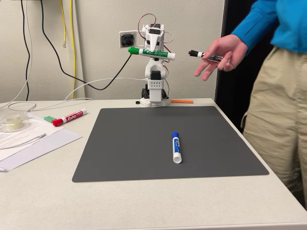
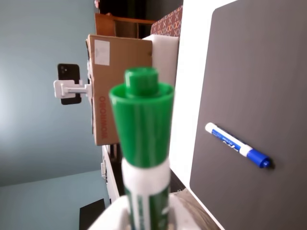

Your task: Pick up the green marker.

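The green marker (image 1: pixel 151 52) is held level high above the table at the back, its green cap to the left in the fixed view. My gripper (image 1: pixel 154 48) is shut on its white barrel. In the wrist view the green marker (image 2: pixel 144 139) rises from the bottom edge, cap end toward the camera. A blue-capped marker (image 1: pixel 176 147) lies on the dark mat (image 1: pixel 144 153), and the wrist view shows the blue marker (image 2: pixel 237 145) on the mat (image 2: pixel 268 72) too. A red-capped marker (image 1: pixel 69 117) lies left of the mat.
A person stands at the right; the hand (image 1: pixel 223 55) holds a black-capped marker (image 1: pixel 206 56) near my gripper. Papers (image 1: pixel 29 141) and a tape roll (image 1: pixel 12 122) lie at the left. A small green cap (image 1: pixel 49 118) and an orange strip (image 1: pixel 182 101) rest on the table.
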